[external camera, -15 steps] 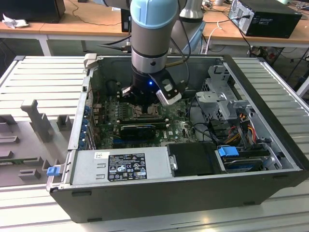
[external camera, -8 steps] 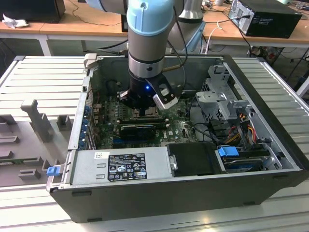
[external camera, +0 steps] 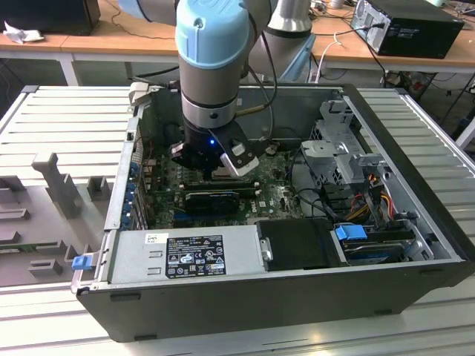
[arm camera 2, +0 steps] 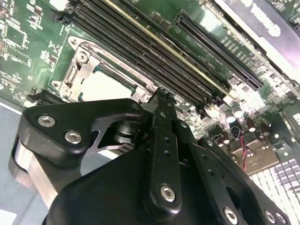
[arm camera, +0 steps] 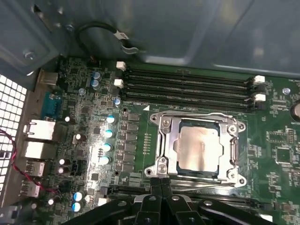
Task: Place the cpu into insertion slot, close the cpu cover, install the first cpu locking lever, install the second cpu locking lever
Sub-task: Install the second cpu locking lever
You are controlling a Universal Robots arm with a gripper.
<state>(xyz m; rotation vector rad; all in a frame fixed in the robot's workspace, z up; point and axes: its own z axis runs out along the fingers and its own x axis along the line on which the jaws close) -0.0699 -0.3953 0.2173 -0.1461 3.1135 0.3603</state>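
The cpu (arm camera: 201, 147) lies flat in the insertion slot (arm camera: 177, 157), its pale metal face showing through the window of the cpu cover (arm camera: 164, 136). The silver cover is down over the socket. A thin metal lever rod (arm camera: 197, 114) lies flat along the cover's side next to the memory slots. In both wrist views my gripper (arm camera: 161, 183) is shut with nothing between its fingers, and its tips sit just beside the socket's edge, on a side next to memory slots. The second wrist view shows the cpu (arm camera 2: 105, 84), the cover (arm camera 2: 79, 70) and my gripper (arm camera 2: 161, 93). In the exterior view the gripper (external camera: 215, 172) is low inside the computer case.
Long black memory slots (arm camera: 187, 86) run beside the socket. Capacitors and rear ports (arm camera: 37, 131) crowd one side. The case (external camera: 245, 304) holds a power supply (external camera: 185, 256), a black card (external camera: 215, 199), a drive cage (external camera: 341, 148) and loose cables (external camera: 371, 193).
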